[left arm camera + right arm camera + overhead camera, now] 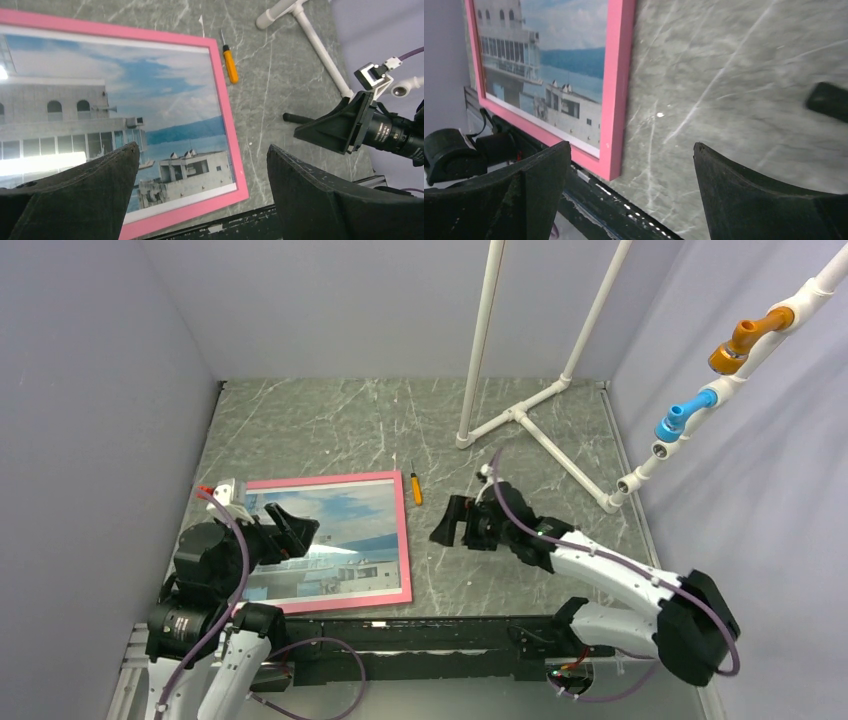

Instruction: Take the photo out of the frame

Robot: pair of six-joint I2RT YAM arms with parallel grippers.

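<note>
one pink frame (407, 540) lies flat on the near left of the table (330, 420) with one photo (345, 530) inside it (white buildings by the water under blue sky). one orange screwdriver (416, 488) lies just off its far right corner. two grippers, both spread wide and empty: the left gripper (202, 150) hangs over the photo, its arm hiding the photo's left part, and the right gripper (631, 147) is beside the frame.

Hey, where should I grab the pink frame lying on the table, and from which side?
Probably the frame by its right border, approached from the right: it lies flat, face up, that narrow edge is unobstructed and nearest the open right hand.
</note>
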